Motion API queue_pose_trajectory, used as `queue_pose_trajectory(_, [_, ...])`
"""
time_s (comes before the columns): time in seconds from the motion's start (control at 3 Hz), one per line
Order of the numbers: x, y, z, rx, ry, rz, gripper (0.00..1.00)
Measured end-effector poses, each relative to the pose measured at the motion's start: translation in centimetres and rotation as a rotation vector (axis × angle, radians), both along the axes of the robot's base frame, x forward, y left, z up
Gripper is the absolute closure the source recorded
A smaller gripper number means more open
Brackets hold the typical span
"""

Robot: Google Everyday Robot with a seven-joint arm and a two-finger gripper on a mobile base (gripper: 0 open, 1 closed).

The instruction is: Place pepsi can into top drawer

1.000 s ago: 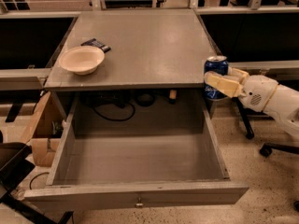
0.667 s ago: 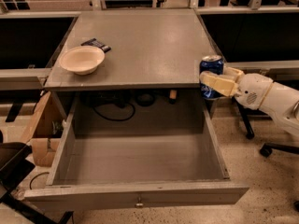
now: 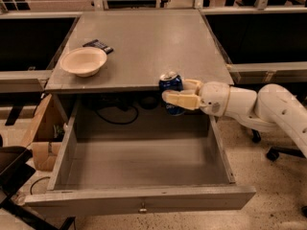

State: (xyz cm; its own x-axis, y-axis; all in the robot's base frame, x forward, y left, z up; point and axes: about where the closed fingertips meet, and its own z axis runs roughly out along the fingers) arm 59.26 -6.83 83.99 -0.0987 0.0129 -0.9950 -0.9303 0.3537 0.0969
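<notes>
The pepsi can (image 3: 171,84) is blue with a silver top and stands upright in my gripper (image 3: 178,94), which is shut on it from the right. I hold the can in the air over the back part of the top drawer (image 3: 144,198), just in front of the desk's front edge. The drawer is pulled wide open, with a small metal knob (image 3: 142,208) on its flat front. Its grey floor shows a black cable at the back. My white arm (image 3: 259,104) reaches in from the right.
A beige bowl (image 3: 83,61) and a flat black object (image 3: 98,46) lie on the grey desk top (image 3: 158,42) at the left. A cable lies in the back of the drawer. A cardboard box (image 3: 43,133) stands at the left of the drawer. Office chair bases stand at the right.
My gripper has carried the can to the left, from beside the desk's right edge to over the open drawer's back part.
</notes>
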Motion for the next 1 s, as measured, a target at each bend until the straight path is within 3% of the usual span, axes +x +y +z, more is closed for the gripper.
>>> queue_pose_trajectory(0.33, [-1.2, 5.4, -2.2, 0.000, 0.013, 0.099, 1.00])
queue_pose_trajectory(0.67, [-2.4, 9.9, -5.5, -0.046, 0.046, 0.148, 1.00])
queue_pose_trajectory(1.0, [-3.4, 13.2, -8.4, -0.119, 0.068, 0.157, 1.00])
